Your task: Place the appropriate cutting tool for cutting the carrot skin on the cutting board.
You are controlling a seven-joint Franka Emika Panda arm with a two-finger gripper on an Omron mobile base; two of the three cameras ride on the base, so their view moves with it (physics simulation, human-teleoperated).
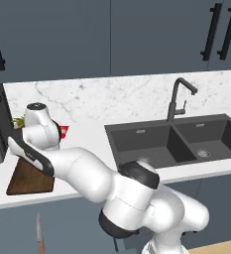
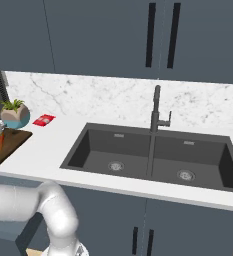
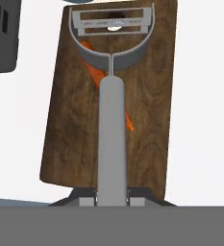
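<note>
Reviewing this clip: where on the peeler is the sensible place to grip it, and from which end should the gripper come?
On the peeler's slim straight handle, coming from its tail end, as the gripper does here: the wide head is an open frame, while the handle looks even enough to fit between two fingers.

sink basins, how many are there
2. The left basin and the right basin sit side by side in the dark sink, split by a divider below the faucet.
</note>
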